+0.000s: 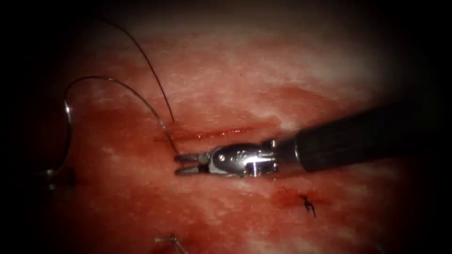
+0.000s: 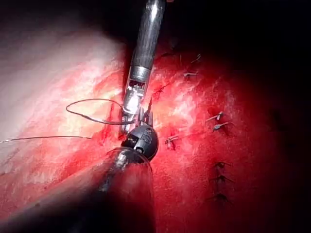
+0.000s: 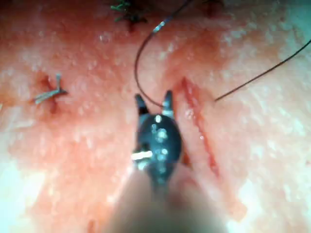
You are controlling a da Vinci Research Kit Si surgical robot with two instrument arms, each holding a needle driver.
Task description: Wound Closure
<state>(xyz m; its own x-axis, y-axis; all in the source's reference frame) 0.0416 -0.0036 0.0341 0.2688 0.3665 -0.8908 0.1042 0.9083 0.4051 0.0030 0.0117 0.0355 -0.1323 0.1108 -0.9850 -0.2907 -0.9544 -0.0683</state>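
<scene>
The cut (image 1: 207, 134) runs across the tissue (image 1: 263, 70), wet with red fluid. My right tool (image 1: 184, 163) comes in from the right and stands just below the cut's left end, jaws open. The thread (image 1: 141, 99) runs up to its upper jaw, and in the right wrist view the thread (image 3: 138, 58) passes between the parted jaws of that tool (image 3: 154, 101). It arcs left to a thicker, glinting curve, apparently the needle (image 1: 68, 113), lying outside the tissue at the far left. A second strand (image 1: 150, 70) enters the tissue beside the cut. My left tool (image 2: 146, 112) sits well away from the right tool (image 2: 128, 119).
Tied stitches with short cut ends sit below the cut (image 1: 308, 204) and at the lower edge (image 1: 172, 242). Several more stitches (image 2: 216, 121) line the tissue in the left wrist view, and two (image 3: 48, 92) (image 3: 124, 12) lie in the right wrist view.
</scene>
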